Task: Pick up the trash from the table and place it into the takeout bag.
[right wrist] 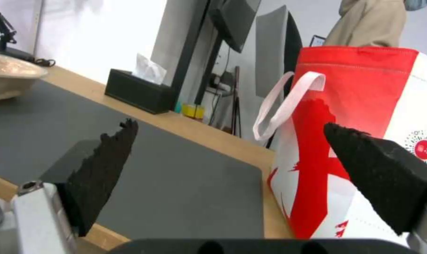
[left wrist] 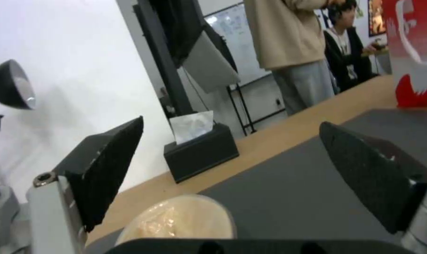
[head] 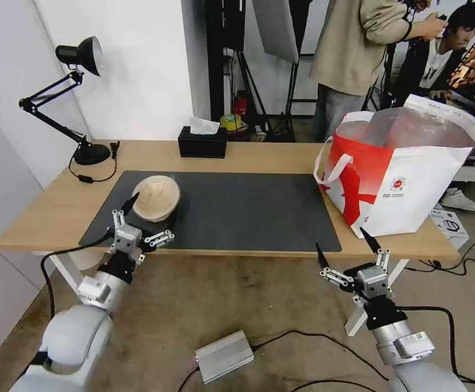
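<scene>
**Light wood, one bowl left on the mat**

Light-wood table [head: 259, 158] on white legs carries a dark grey mat [head: 248, 209] across its middle — the largest things in the scene. At its right end stands the takeout bag [head: 406, 179], white with a red side, mouth open and foil lining showing; its contents cannot be seen. Of the trash, a round beige lidded bowl [head: 157, 197] sits on the mat's left part, so judging from that, at least this piece is left to bag.

The left gripper [head: 139, 220] sits at the table's near edge just before the bowl, jaws spread, holding nothing. The right gripper [head: 347, 249] is held up in front of the table's near edge near the bag, jaws also spread — empty.

A black tissue box [head: 202, 142] and desk lamp [head: 79, 60] line the far edge. Cables trail over the floor.
</scene>
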